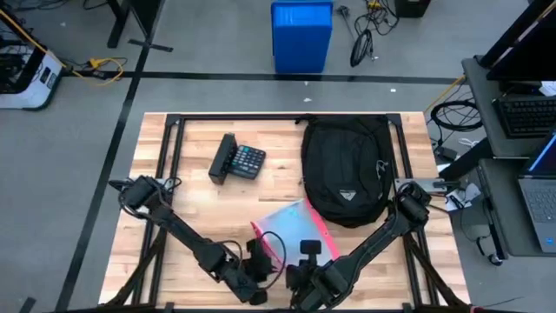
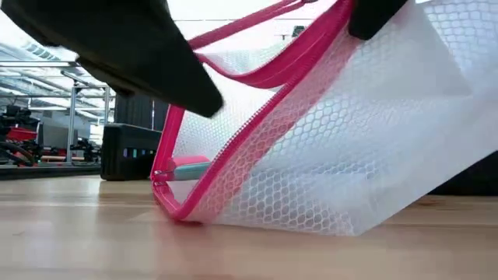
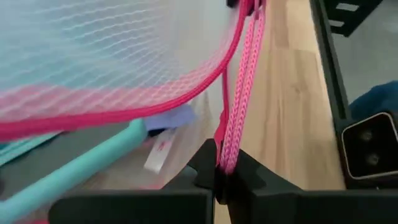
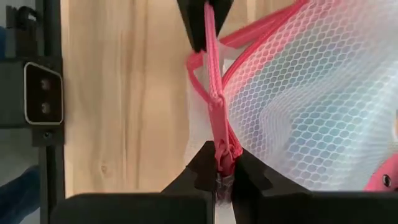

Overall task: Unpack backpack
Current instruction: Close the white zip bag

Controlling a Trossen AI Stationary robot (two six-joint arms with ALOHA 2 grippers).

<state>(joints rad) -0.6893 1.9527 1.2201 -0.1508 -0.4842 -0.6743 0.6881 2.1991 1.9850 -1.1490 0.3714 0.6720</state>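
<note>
Backpack [image 1: 345, 169] lies well beyond both grippers, closed. Left gripper [image 3: 225, 180] pinches pouch [image 4: 311, 112] zipper tape; right gripper [image 4: 222, 177] pinches the zipper just opposite, pouch hanging between. Risk: uneven pull tears mesh, or tape slips and pen [image 3: 74, 171] spills.

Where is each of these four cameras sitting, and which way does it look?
High: overhead, straight down on table, backpack, both arms.
Low: table height, facing mesh pouch; dark gripper parts above.
Left wrist: left gripper pinching the pouch's pink zipper edge.
Right wrist: right gripper pinching it too.
All share the pouch.
</note>
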